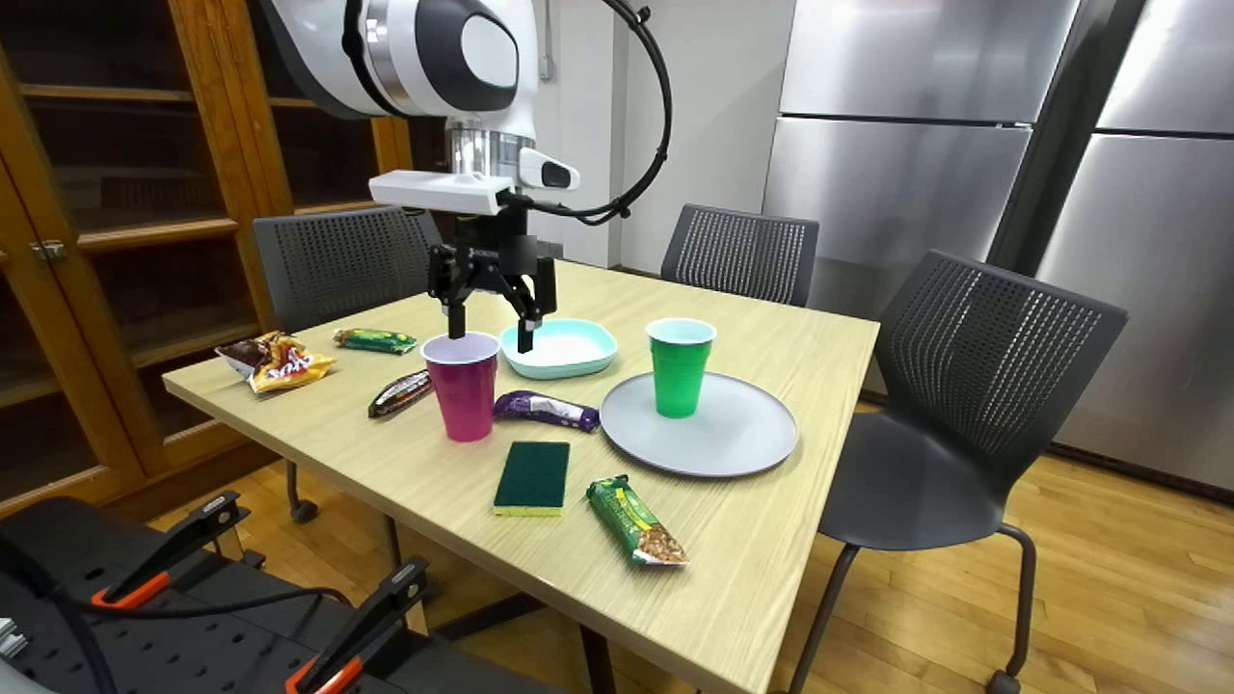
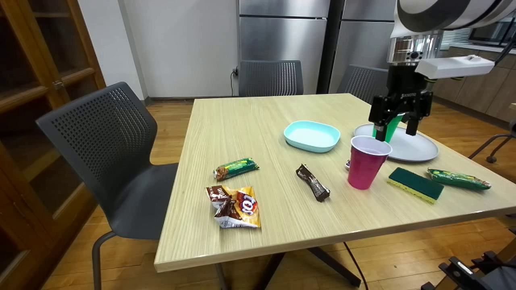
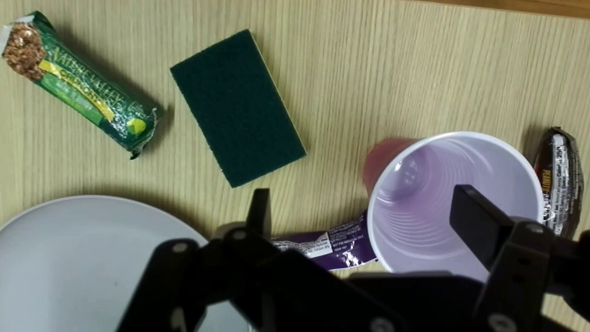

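The gripper point(image 3: 367, 214) has its jaws wide, empty; lower right in the wrist view, one finger point(image 3: 479, 226) overlaps the pink cup point(image 3: 428, 198); lowering off-centre could tip it.

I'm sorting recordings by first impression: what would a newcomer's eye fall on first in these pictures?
Probably the magenta cup, upright on the table, with the open gripper hanging close by. Next comes the bright green cup standing on the gray plate. The crumpled brown-and-yellow snack bag, near a table corner, also catches the eye.
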Available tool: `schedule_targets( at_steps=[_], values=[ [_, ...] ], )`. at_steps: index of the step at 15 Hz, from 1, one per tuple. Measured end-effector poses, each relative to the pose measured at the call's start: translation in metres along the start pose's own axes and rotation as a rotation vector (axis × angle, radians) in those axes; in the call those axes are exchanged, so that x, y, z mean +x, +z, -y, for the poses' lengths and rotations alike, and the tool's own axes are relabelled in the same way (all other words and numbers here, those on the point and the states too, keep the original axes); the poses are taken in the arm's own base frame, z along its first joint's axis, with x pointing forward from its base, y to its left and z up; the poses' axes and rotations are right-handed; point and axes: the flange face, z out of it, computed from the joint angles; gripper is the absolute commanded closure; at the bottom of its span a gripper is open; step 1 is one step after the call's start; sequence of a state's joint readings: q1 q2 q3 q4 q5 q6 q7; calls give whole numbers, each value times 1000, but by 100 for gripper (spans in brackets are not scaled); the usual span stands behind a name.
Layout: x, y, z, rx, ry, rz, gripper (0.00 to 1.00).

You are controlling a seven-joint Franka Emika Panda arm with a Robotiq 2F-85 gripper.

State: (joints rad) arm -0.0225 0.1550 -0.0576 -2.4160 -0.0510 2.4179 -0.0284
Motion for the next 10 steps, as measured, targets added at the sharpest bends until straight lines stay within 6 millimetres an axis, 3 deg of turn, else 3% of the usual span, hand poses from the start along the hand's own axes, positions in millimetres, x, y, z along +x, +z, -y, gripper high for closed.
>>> schedule_targets(
  at_steps=[6, 7, 8, 10],
  values=[
    [2, 21, 3, -2, -7, 15, 0],
    [2, 23, 3, -2, -7, 17, 25],
    [2, 24, 3, -2, -8, 18, 28],
    [3, 26, 3, -2, -8, 18, 44]
  ],
)
